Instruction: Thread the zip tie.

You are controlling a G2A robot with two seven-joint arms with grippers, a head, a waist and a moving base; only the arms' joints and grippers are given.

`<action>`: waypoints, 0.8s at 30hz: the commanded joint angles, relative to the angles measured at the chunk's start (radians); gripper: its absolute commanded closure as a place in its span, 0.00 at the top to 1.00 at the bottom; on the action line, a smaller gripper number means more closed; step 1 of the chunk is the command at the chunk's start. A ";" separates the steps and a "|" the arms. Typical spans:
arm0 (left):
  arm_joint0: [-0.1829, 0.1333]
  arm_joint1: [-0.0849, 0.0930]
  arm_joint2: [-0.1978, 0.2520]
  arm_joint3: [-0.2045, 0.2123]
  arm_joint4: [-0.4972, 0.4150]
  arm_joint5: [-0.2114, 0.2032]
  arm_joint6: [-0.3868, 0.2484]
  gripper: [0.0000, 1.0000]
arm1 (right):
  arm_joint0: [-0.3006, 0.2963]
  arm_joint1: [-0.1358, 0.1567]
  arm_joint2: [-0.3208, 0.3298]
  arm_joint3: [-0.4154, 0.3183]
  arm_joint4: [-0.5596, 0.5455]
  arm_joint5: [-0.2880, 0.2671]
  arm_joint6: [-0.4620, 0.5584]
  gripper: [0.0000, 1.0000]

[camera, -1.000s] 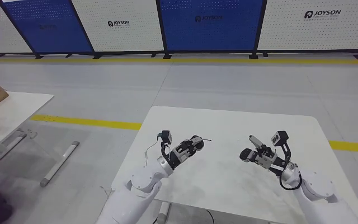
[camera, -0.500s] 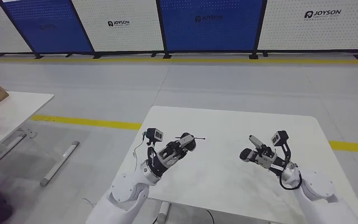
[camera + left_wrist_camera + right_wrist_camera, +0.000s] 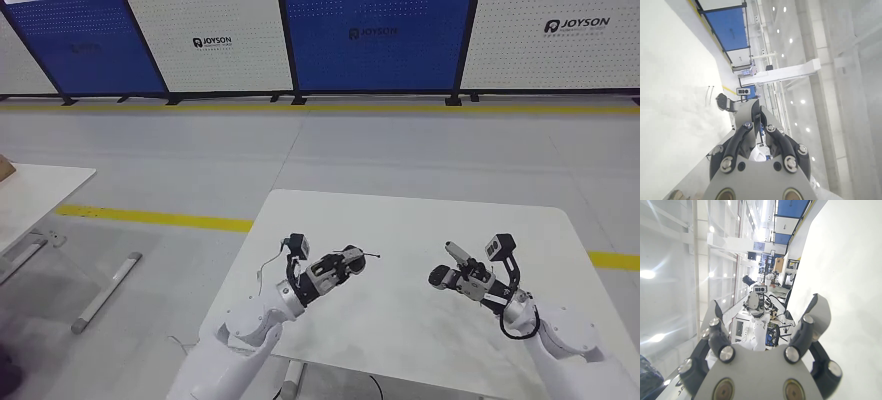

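My left gripper (image 3: 352,259) hovers over the middle-left of the white table (image 3: 420,220) and is shut on a thin black zip tie (image 3: 369,257). The tie's free end sticks out toward the right arm. In the left wrist view the tie (image 3: 759,119) is a narrow strip pinched between the closed fingers (image 3: 755,111). My right gripper (image 3: 447,270) hangs above the table's right half, facing the left one, open and holding nothing. Its own view shows the spread fingers (image 3: 815,303) with the left arm's wrist (image 3: 755,301) beyond them.
Nothing lies on the table beyond the right gripper (image 3: 723,101). A gap of bare table separates the two grippers. A second white table (image 3: 30,195) stands off to the left across the floor.
The left arm swung left and away half a second ago, then came back toward the right gripper, still holding the zip tie. The right arm has stayed put.
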 commanded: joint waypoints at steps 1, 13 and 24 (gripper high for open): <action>-0.029 -0.004 0.026 0.055 0.004 0.012 0.006 0.00 | 0.000 0.000 0.000 0.000 0.000 0.000 0.000 1.00; -0.091 -0.014 0.099 0.213 0.021 -0.011 -0.028 0.00 | 0.000 0.000 0.000 0.000 0.000 0.000 0.000 1.00; 0.038 0.009 0.009 -0.041 0.051 -0.168 -0.037 0.00 | 0.000 0.000 0.000 0.000 0.000 0.000 0.000 1.00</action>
